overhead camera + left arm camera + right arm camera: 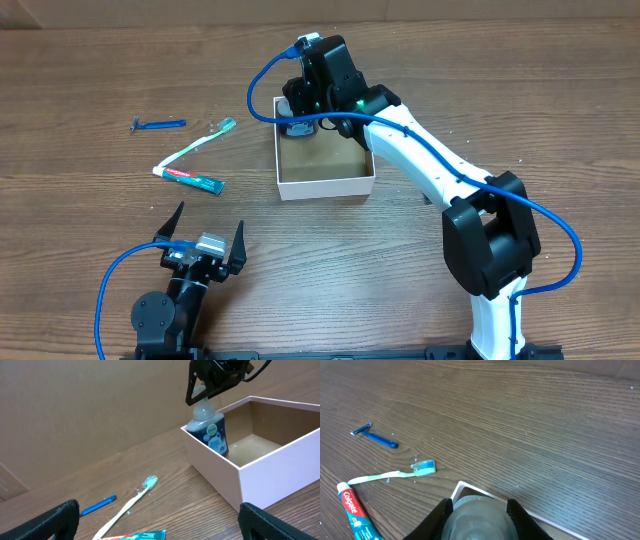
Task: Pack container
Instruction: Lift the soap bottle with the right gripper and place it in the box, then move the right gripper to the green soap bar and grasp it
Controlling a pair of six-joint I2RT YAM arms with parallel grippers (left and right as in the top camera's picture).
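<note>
The container (330, 184) is a square white-walled box with a brown floor, at the table's middle; it also shows in the left wrist view (260, 467) and its corner in the right wrist view (461, 487). My right gripper (300, 118) is shut on the clear cap of a small bottle (211, 430) with a dark blue label. The bottle stands upright inside the box's far left corner. The cap (477, 520) fills the space between the right fingers (477, 510). My left gripper (205, 235) is open and empty, raised near the table's front edge.
A toothpaste tube (190, 179), a white toothbrush with a green head (200, 143) and a blue razor (158, 125) lie on the wooden table left of the box. They also show in the right wrist view: tube (354, 510), toothbrush (395, 474), razor (376, 437).
</note>
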